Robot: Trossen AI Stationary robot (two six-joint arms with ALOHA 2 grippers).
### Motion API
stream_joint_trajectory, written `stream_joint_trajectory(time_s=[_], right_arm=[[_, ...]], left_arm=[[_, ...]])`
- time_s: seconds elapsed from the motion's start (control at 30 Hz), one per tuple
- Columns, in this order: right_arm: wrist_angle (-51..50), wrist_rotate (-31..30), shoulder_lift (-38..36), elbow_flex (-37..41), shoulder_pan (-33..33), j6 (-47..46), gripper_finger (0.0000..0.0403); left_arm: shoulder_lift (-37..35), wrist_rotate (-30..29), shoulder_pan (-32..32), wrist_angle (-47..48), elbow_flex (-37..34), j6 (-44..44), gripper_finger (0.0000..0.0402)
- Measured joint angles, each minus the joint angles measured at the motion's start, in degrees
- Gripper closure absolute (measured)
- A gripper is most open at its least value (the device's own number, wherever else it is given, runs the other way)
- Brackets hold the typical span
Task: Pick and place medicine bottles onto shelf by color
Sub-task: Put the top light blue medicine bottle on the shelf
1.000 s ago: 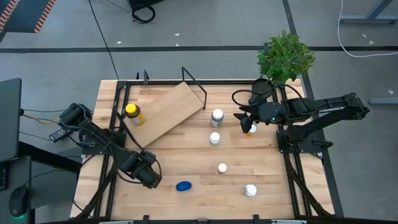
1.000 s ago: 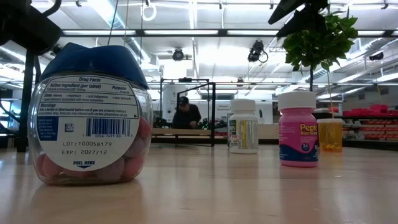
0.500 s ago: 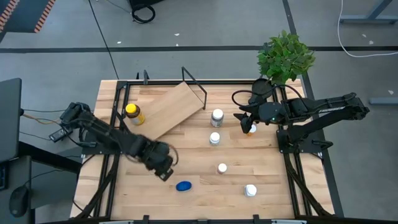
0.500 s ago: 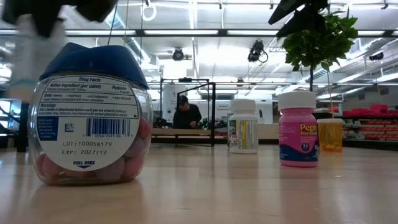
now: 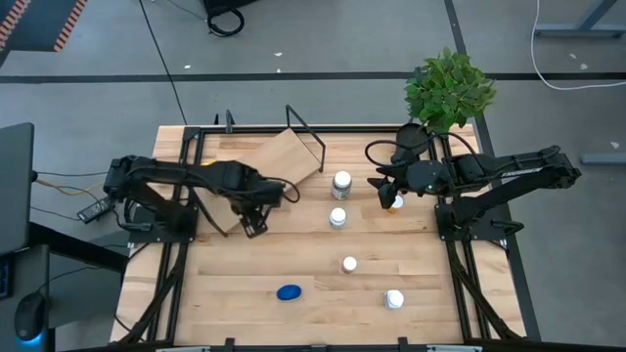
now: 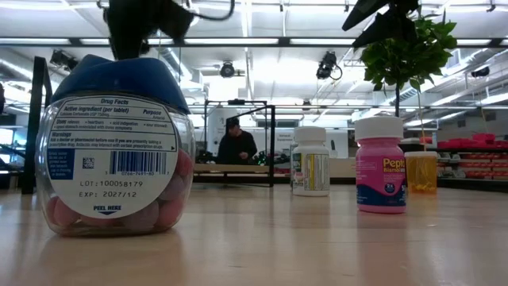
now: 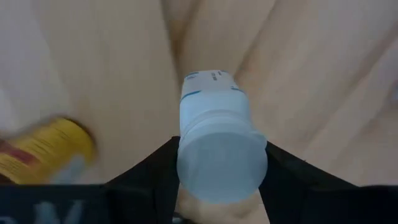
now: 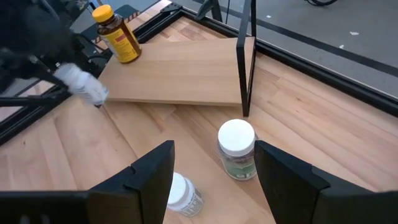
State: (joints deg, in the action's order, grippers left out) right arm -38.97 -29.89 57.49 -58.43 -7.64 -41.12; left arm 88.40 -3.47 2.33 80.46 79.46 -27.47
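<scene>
Potted plant [image 5: 449, 90] at far right corner of the slatted table [image 5: 293, 264], leaves overhanging the edge. Person in dark clothes [image 6: 236, 146] bent over a bench well behind the table, seen from table height.

Shelf [image 5: 284, 161], a light-wood board with black wire frame, lying askew at the far left of the table, one wire end [image 8: 246, 56] standing up at its right edge. Yellow-capped amber bottle [image 8: 117, 35] upright on the board's far left corner; hidden from above by the left arm.

Left gripper [image 5: 256, 217] over the board's near edge, fingers [image 7: 146, 171] partly open and clamped on a white bottle [image 7: 219, 140]. Bottle's long axis lying along the fingers, cap toward the wrist camera, base pointing out and down at the wood. From the right wrist view, same bottle [image 8: 81, 86] tilted, just off the board's near corner.

Right gripper [image 5: 389, 192] at far right, hovering above an orange bottle [image 5: 396, 203], fingers [image 8: 149, 171] spread roughly halfway, nothing between them.

Other bottles upright on bare table, well apart: white-capped one [image 5: 341, 183] just right of the shelf, another [image 5: 337, 217] near it, a small one [image 5: 349, 264] mid-table, one [image 5: 394, 299] near the front right. Blue-capped jar [image 5: 289, 292] at front centre, label facing the low camera.
</scene>
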Motion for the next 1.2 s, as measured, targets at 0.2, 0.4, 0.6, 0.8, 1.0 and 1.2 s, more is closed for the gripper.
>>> stream_joint_trajectory(time_s=[0.2, 0.4, 0.6, 0.8, 1.0, 1.2], right_arm=[[-0.16, 0.14, 0.00, 0.00, 0.00, -1.31, 0.0175], [-0.19, 0.20, 0.00, 0.00, 0.00, -2.43, 0.0175], [-0.31, 0.15, 0.00, 0.00, 0.00, -3.91, 0.0175], [-0.30, -0.76, 0.02, 0.00, 0.00, -4.56, 0.0175], [-0.15, -2.81, 0.01, -0.01, 0.00, -5.86, 0.0175], [-0.02, -3.08, 0.00, -0.02, 0.00, -5.93, 0.0175]], left_arm=[[-0.13, -0.51, -2.57, -0.03, -5.52, 17.09, 0.0225], [-0.13, -0.41, -2.78, -1.06, -12.64, 29.67, 0.0212], [-4.08, -0.42, -2.93, -3.90, -15.80, 32.13, 0.0221], [-10.55, -0.61, -3.22, -4.50, -15.73, 38.73, 0.0217], [-13.59, -0.88, -7.08, -4.09, -17.49, 44.30, 0.0213], [-14.32, -0.87, -10.78, -3.69, -20.42, 50.98, 0.0219]])
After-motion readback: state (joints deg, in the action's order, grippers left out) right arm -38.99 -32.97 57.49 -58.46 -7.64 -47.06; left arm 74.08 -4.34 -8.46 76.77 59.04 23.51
